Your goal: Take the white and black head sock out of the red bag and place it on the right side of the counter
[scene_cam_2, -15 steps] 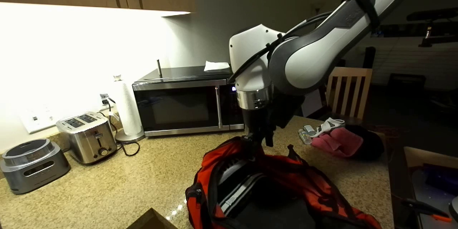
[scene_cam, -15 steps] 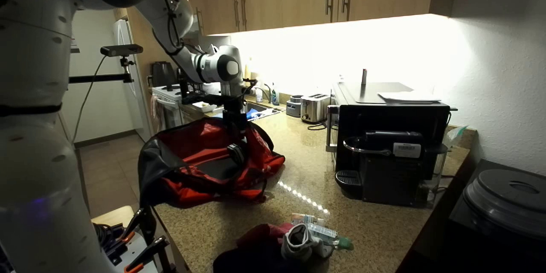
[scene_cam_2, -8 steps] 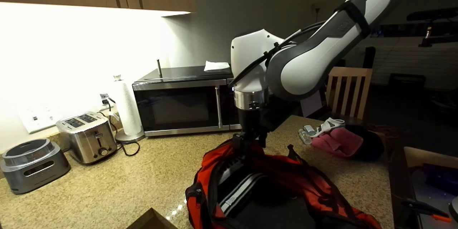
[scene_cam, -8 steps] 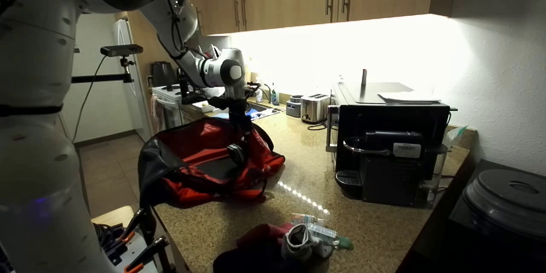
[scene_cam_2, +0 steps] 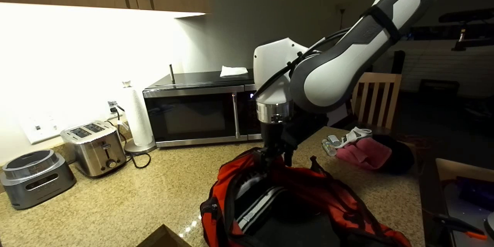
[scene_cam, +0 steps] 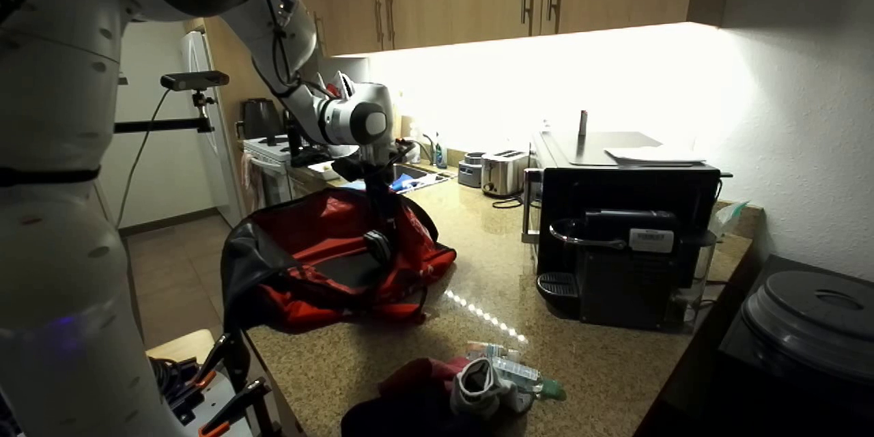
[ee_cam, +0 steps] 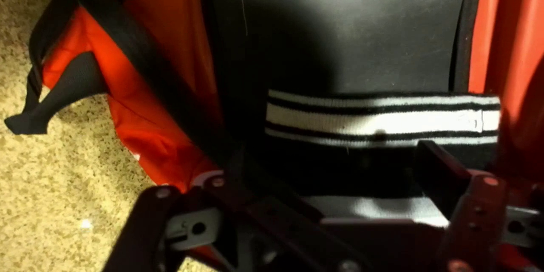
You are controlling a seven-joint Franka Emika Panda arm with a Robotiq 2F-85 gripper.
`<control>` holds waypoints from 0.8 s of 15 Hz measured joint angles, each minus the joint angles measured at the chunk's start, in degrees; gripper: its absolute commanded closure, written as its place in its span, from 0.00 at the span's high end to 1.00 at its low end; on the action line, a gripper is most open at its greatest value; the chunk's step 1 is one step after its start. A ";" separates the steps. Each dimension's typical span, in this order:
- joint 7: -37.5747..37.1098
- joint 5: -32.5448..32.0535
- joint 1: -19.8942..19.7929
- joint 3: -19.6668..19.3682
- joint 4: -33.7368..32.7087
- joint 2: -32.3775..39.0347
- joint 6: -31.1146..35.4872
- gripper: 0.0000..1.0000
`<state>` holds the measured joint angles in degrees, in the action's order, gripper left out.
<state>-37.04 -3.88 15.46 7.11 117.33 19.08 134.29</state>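
The white and black head sock (ee_cam: 382,122) lies inside the red bag (ee_cam: 174,21), its striped band and a second pale band showing in the wrist view. The sock also shows in both exterior views (scene_cam: 377,246) (scene_cam_2: 256,209). The bag stands open on the counter in both exterior views (scene_cam: 300,229) (scene_cam_2: 343,198). My gripper (ee_cam: 333,157) is open, its fingers apart on either side of the sock's dark part. In both exterior views the gripper (scene_cam: 384,212) (scene_cam_2: 276,158) points down into the bag's end over the sock. Contact with the sock cannot be told.
A pile with pink cloth (scene_cam_2: 366,152), dark cloth (scene_cam_2: 397,154), a white item (scene_cam: 474,386) and a clear bottle (scene_cam: 519,374) lies on the counter. A microwave (scene_cam_2: 200,112), coffee machine (scene_cam: 621,273) and toaster (scene_cam_2: 94,148) stand nearby. Black straps (ee_cam: 144,59) cross the bag's side.
My gripper has come down a little deeper into the bag, with a slight sideways shift. The bag and the sock have not visibly moved.
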 measured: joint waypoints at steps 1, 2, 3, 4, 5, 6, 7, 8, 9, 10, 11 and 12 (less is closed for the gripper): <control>0.00 0.71 0.13 0.09 0.57 -0.01 0.00 1.00; 0.00 1.28 0.34 0.11 1.07 -0.01 0.06 1.00; 0.00 1.62 0.51 0.11 1.44 -0.01 0.10 1.00; 0.00 1.81 0.61 0.11 1.71 -0.01 0.12 1.00; 0.00 1.91 0.64 0.11 1.89 -0.01 0.19 1.00; 0.00 1.94 0.64 0.11 1.98 -0.01 0.32 1.00; 0.00 1.94 0.64 0.10 2.00 0.02 0.57 1.00; 0.00 1.94 0.64 0.10 2.00 0.06 0.94 1.00; 0.00 1.94 0.64 0.08 2.00 0.10 1.31 1.00; 0.00 1.94 0.64 0.03 2.00 0.16 1.67 1.00; 0.00 1.94 0.64 -0.05 2.00 0.27 2.11 1.00; 0.00 1.94 0.64 -0.13 2.00 0.47 2.69 1.00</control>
<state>-37.04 -1.94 16.09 6.98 119.33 19.54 136.98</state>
